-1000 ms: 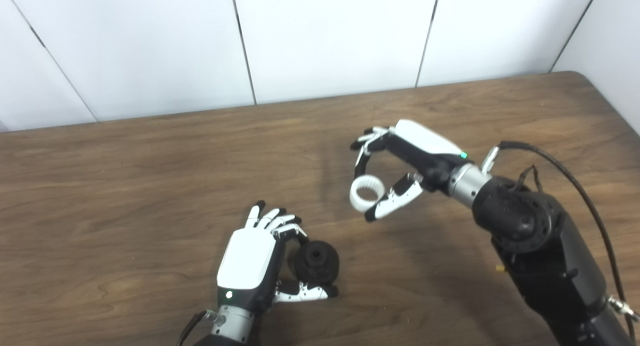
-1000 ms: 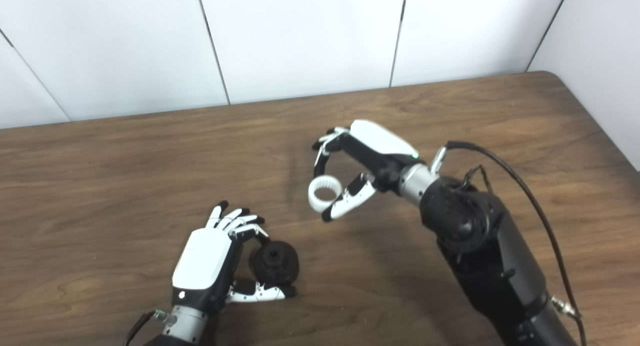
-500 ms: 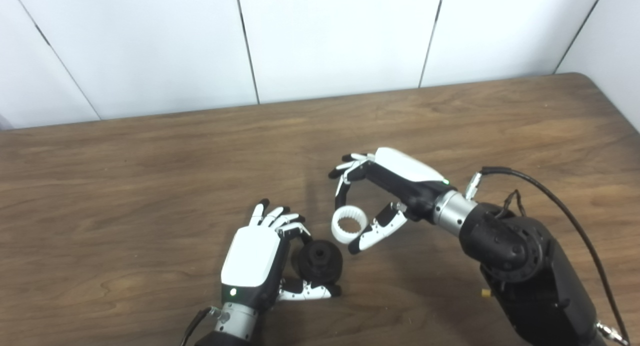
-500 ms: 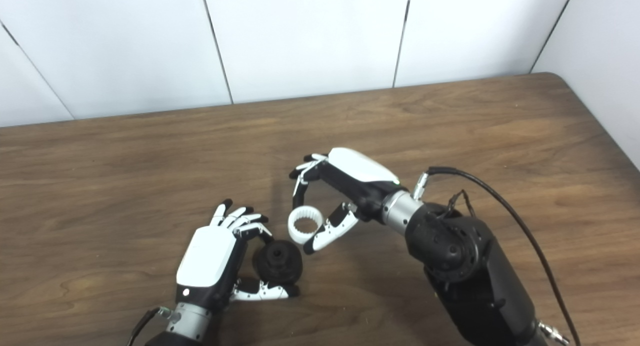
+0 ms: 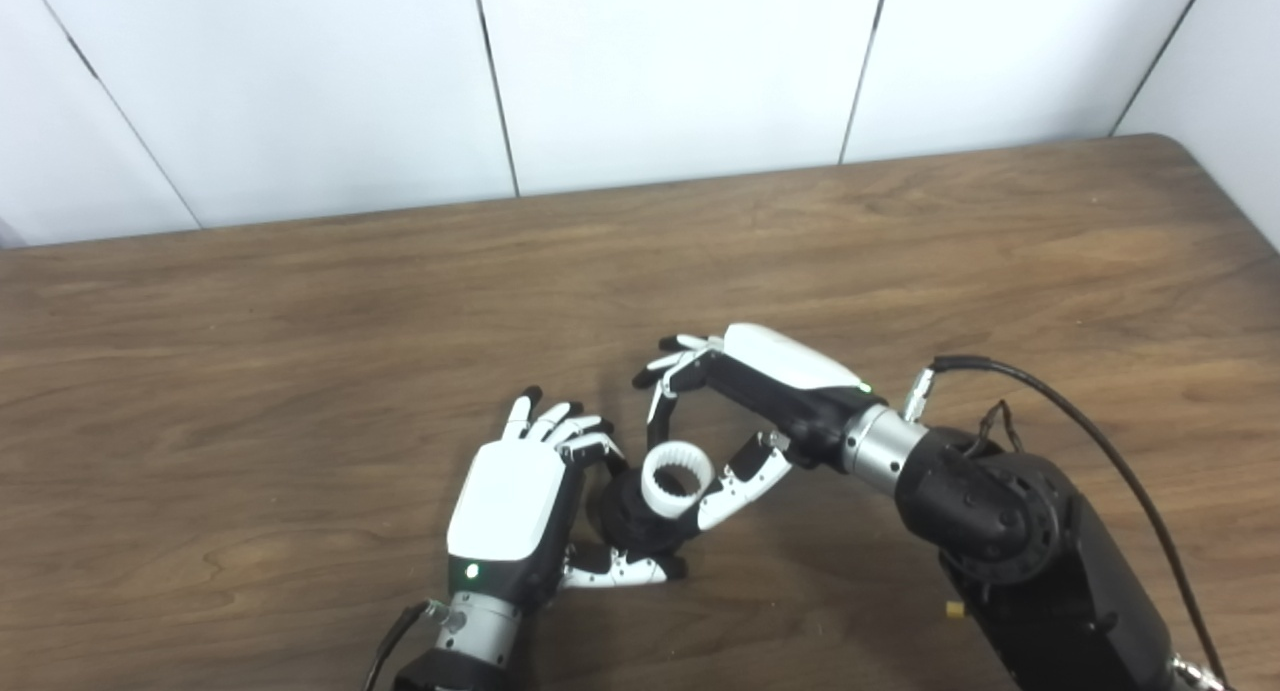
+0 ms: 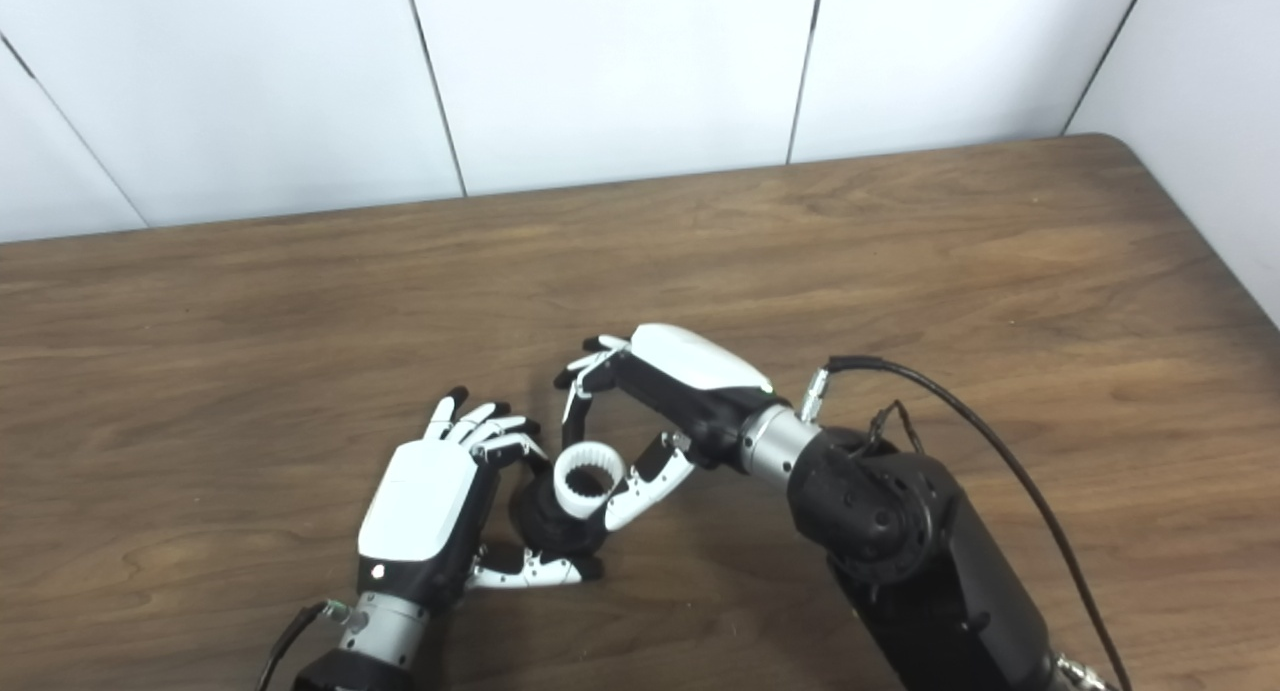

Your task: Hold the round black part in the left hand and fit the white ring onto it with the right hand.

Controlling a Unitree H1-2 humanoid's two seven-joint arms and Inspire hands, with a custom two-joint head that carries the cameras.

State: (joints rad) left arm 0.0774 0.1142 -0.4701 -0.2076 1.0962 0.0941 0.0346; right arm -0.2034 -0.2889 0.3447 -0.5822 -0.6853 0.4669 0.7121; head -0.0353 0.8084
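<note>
My left hand [image 5: 510, 506] is shut on the round black part [image 5: 630, 526], pinching it between fingers and thumb just above the table near the front. My right hand [image 5: 745, 406] is shut on the white ring [image 5: 677, 481], which has teeth on its inner wall. The ring sits over the back right of the black part and overlaps it; I cannot tell whether it is seated. The same shows in the right eye view, with the ring [image 6: 588, 482] over the black part [image 6: 545, 526].
The brown wooden table [image 5: 300, 321] has its far edge against a white panelled wall [image 5: 660, 71]. The table's right corner is at the upper right. A black cable [image 5: 1090, 441] loops off my right forearm.
My right hand has carried the white ring down and to the left, from well apart from the black part to over the back right of it. My left hand has stayed in place holding the black part.
</note>
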